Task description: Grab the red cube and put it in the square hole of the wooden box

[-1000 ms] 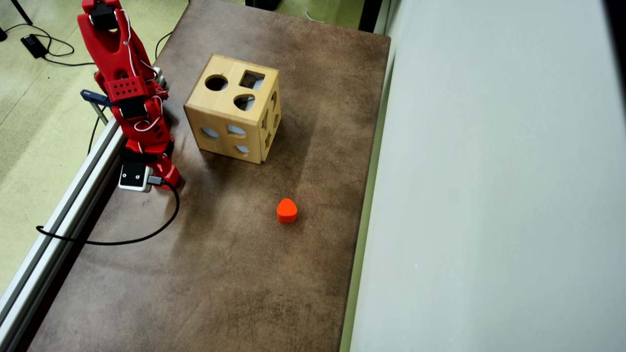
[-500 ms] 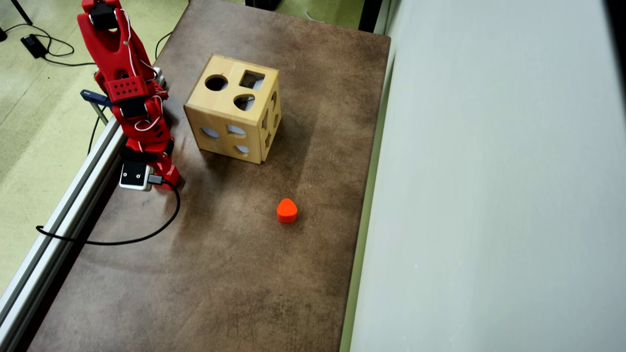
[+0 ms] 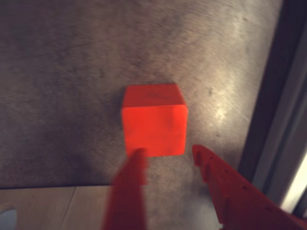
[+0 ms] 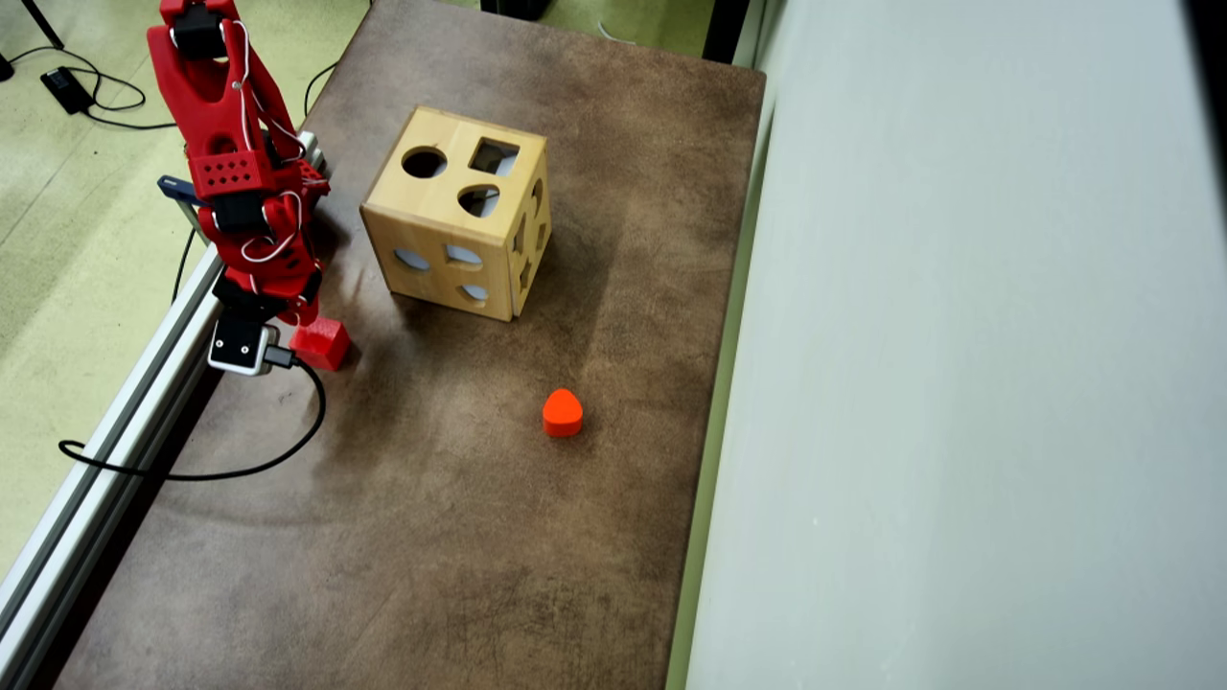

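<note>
The red cube (image 3: pixel 154 120) lies on the brown table, just ahead of my gripper (image 3: pixel 168 152). The two red fingers stand apart with nothing between them, their tips at the cube's near edge. In the overhead view the red cube (image 4: pixel 322 343) sits near the table's left edge, beside my gripper (image 4: pixel 303 324), which the arm mostly hides. The wooden box (image 4: pixel 451 225) stands to the right of the arm. The square hole (image 4: pixel 494 156) is in its top face, next to a round cutout and a teardrop cutout.
An orange-red rounded block (image 4: pixel 562 412) lies mid-table. A metal rail (image 4: pixel 125 412) runs along the table's left edge, and a black cable (image 4: pixel 230 470) loops from the wrist camera. A pale wall (image 4: pixel 959 383) borders the right side. Pale wood (image 3: pixel 53 208) fills the wrist view's lower left.
The arm has drawn back up and to the left in the overhead view. The red cube, covered by the gripper before, now shows on the table.
</note>
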`<state>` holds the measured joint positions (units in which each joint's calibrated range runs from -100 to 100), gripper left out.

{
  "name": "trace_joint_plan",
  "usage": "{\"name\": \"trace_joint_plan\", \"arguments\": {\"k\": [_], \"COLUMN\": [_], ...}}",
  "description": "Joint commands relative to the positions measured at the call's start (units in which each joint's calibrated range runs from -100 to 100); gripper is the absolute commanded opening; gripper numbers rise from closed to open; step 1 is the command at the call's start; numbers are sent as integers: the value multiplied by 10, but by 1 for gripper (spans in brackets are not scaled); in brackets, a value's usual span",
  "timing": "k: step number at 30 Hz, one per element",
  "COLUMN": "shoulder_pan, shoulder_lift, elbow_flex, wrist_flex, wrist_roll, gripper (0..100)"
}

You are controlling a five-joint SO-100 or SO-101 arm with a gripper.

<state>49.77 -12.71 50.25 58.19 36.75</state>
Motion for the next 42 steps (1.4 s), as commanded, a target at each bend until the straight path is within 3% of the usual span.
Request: {"name": "trace_joint_plan", "arguments": {"k": [1, 9, 23, 36, 42], "shoulder_pan": [22, 29, 28, 23, 23], "shoulder_lift": [-8, -1, 179, 188, 188], "elbow_flex": [-25, -24, -70, -65, -64], "wrist_flex": [21, 11, -41, -48, -48], "wrist_roll": [2, -1, -2, -1, -2], "gripper": [33, 37, 37, 37, 24]}}
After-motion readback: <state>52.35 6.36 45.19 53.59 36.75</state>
